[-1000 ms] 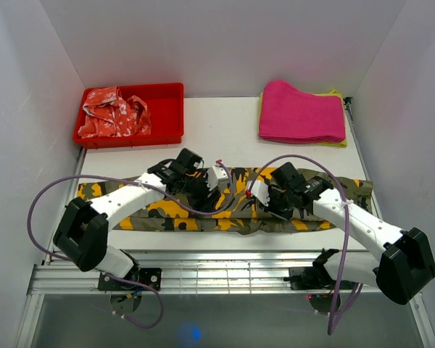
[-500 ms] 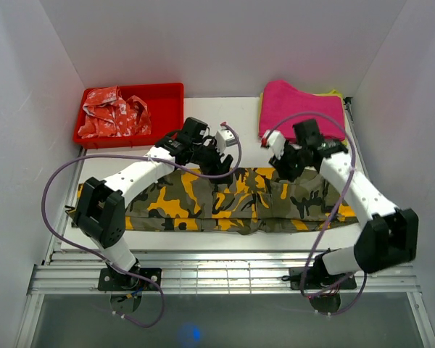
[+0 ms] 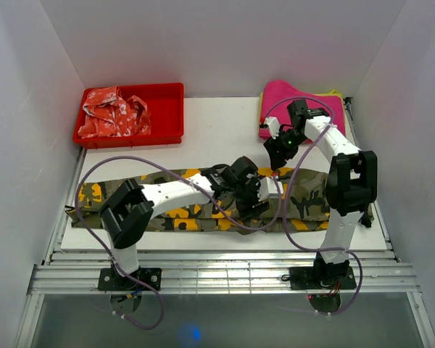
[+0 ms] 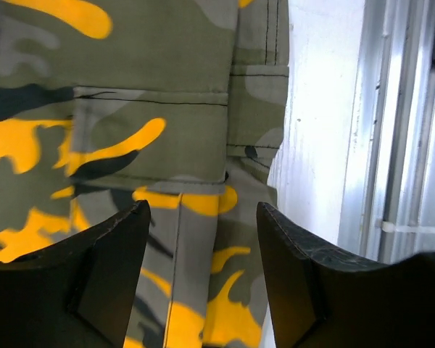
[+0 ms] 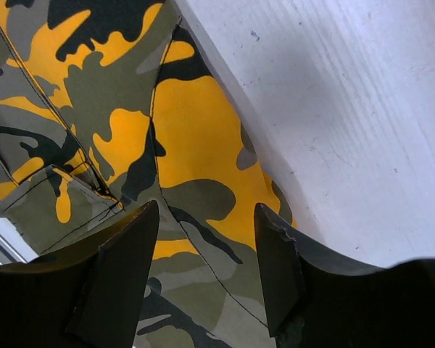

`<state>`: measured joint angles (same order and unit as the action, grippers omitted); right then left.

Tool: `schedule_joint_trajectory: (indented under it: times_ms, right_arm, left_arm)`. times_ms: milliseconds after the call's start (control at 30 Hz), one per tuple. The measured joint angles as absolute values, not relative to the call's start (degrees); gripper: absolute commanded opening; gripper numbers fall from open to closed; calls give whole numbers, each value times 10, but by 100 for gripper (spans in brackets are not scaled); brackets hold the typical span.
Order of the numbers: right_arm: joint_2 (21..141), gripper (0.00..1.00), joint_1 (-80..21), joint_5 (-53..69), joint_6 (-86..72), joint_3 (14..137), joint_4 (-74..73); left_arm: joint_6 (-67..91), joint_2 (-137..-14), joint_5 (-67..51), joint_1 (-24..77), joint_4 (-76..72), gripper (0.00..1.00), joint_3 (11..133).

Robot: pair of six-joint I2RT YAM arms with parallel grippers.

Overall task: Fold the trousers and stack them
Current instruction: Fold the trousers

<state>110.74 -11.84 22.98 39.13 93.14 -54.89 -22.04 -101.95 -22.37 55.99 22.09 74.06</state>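
The camouflage trousers (image 3: 312,199) lie in a long flat band across the near half of the white table (image 3: 225,134). My left gripper (image 3: 259,197) reaches over their middle, close above the cloth. In the left wrist view it (image 4: 203,279) stands open, with only olive and orange cloth (image 4: 130,130) showing between the fingers. My right gripper (image 3: 279,151) hangs over the trousers' far edge, right of centre. In the right wrist view it (image 5: 206,279) is open too, holding nothing, above the trousers (image 5: 196,123) where they meet bare table (image 5: 333,109).
A red tray (image 3: 170,109) at the back left holds a red-and-white garment (image 3: 114,112). A folded pink cloth (image 3: 304,101) lies at the back right on a yellow one. A metal rail (image 3: 225,272) runs along the table's near edge. Purple cables loop over the trousers.
The right gripper has opened, let go of the cloth and drawn back to the far edge. The left arm has swung right, to the trousers' middle. The trousers now lie as a flatter band.
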Motion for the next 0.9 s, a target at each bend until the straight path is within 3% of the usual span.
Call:
schedule_joint_trajectory:
  times_ms: [167, 367, 533, 567, 600, 700, 800, 900]
  right_arm:
    - [1131, 67, -112, 231, 387, 936, -566]
    - [1157, 67, -110, 242, 400, 952, -585]
    - [1164, 68, -113, 243, 417, 937, -592]
    - [1164, 65, -113, 242, 421, 933, -591]
    - [1164, 49, -113, 242, 424, 930, -590]
    - [1165, 25, -116, 241, 434, 929, -589]
    - [1165, 8, -120, 241, 446, 928, -589]
    - [1154, 8, -130, 237, 458, 912, -585]
  left_arm:
    - [-213, -1083, -198, 577, 206, 70, 744]
    - [-177, -1058, -203, 556, 193, 70, 728]
    - [-106, -999, -261, 467, 190, 77, 717]
    - [-96, -991, -267, 449, 189, 79, 716]
    - [-84, -979, -275, 420, 189, 80, 716]
    - [-62, -959, -282, 367, 192, 80, 717]
    - [-39, -963, -296, 329, 212, 80, 739]
    - [-26, -981, -309, 302, 228, 80, 776]
